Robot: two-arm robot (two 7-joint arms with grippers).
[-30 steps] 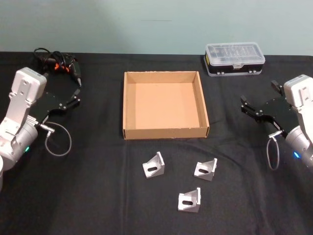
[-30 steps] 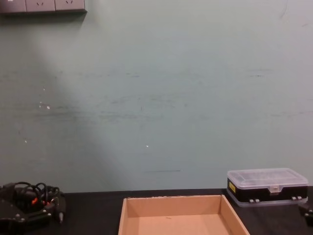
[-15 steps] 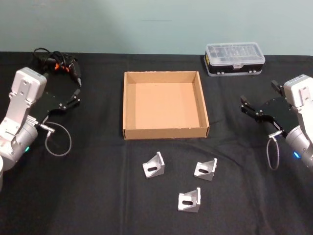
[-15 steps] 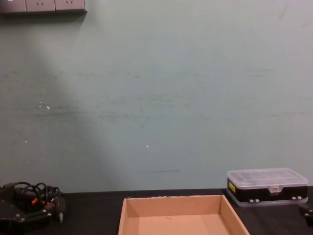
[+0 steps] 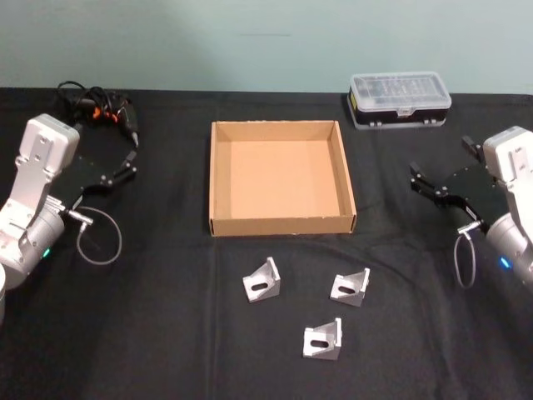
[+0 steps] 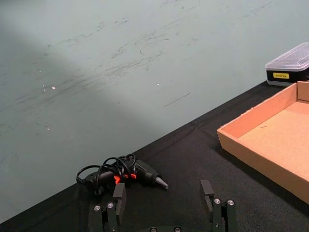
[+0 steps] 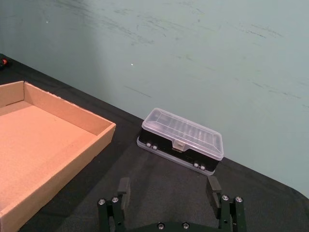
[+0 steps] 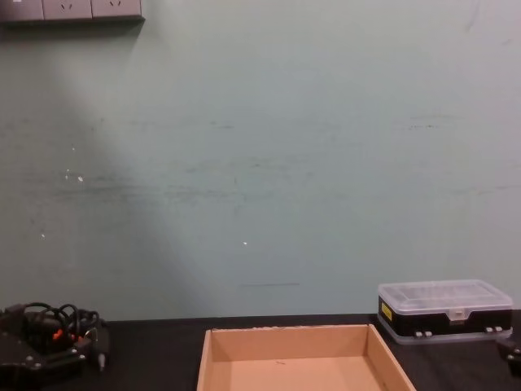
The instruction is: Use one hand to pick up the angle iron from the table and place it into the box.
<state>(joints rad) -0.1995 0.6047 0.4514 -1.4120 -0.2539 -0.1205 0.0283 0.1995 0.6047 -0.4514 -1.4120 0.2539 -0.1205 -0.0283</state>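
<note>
Near the left edge of the flat black matte table (image 5: 166, 333), the black two-fingered left gripper (image 5: 131, 167) hovers with its jaws spread. Three silver metal angle irons (image 5: 262, 281) lie between the central shallow tan cardboard box (image 5: 281, 224) and the front edge. Near the right edge, the black right gripper (image 5: 415, 181) hovers with its jaws spread.

scuffed pale green wall (image 8: 269, 163), grey wall sockets (image 8: 73, 10) at its upper left

Soft, moderately bright light falls evenly from above. A faint diagonal shade crosses the wall (image 8: 122, 204) at its left. The matte table (image 5: 166, 350) looks dark, with weak shadows.
</note>
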